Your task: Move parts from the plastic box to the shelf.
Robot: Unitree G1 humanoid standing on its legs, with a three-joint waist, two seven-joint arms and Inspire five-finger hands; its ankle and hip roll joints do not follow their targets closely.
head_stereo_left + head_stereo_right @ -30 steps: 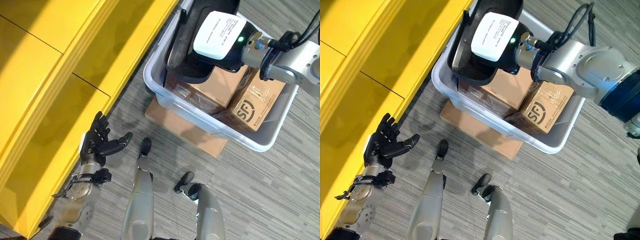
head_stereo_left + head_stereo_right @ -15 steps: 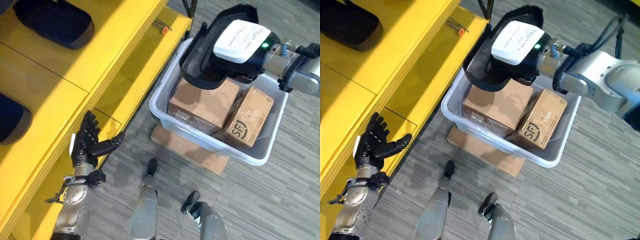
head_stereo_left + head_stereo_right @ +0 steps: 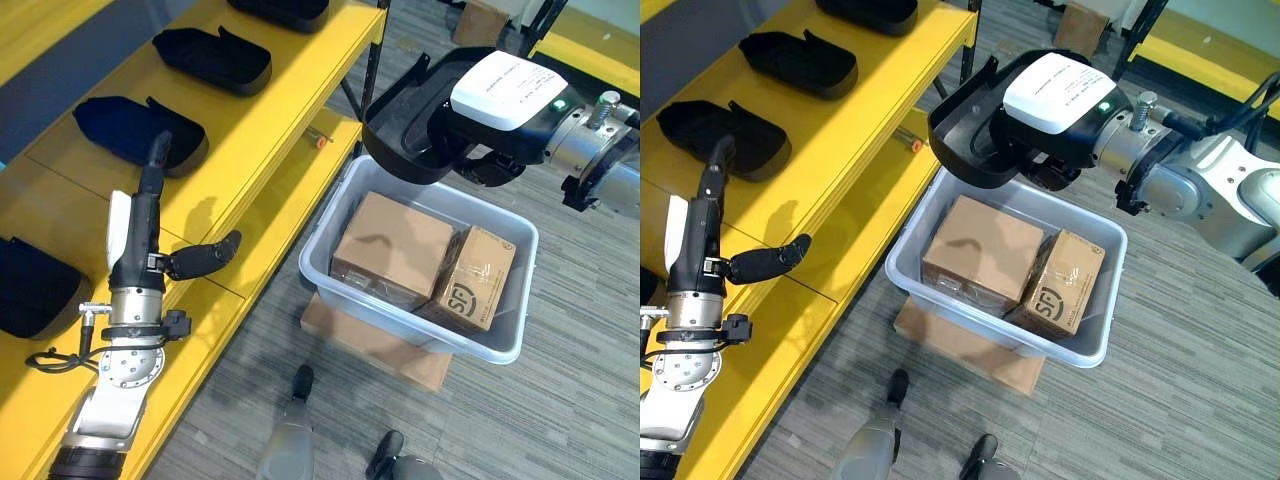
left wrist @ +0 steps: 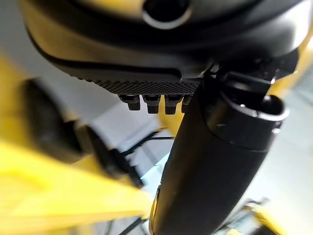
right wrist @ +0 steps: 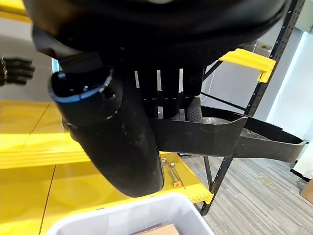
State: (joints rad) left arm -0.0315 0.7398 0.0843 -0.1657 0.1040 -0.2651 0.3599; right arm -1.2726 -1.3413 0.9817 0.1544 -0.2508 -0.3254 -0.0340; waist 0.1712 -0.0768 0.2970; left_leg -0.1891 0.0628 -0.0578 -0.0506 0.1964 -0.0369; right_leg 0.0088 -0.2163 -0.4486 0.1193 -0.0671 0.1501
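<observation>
Left eye view: black part (image 3: 420, 125) is gripped by right hand (image 3: 480, 160), fingers curled round its rim, held above the far edge of the plastic box (image 3: 330, 285). Two cardboard boxes (image 3: 395, 250) are seen inside it. Left hand (image 3: 150, 235) is raised over the yellow shelf (image 3: 270, 120), fingers straight, nothing held. More black parts (image 3: 215, 60) are laid on the shelf at left.

Part (image 3: 410, 130): matt black moulded plastic. Plastic box (image 3: 330, 282): smooth, translucent grey-white plastic. Cartons (image 3: 392, 246): matt brown cardboard. Shelf (image 3: 262, 130): smooth yellow painted surface.
</observation>
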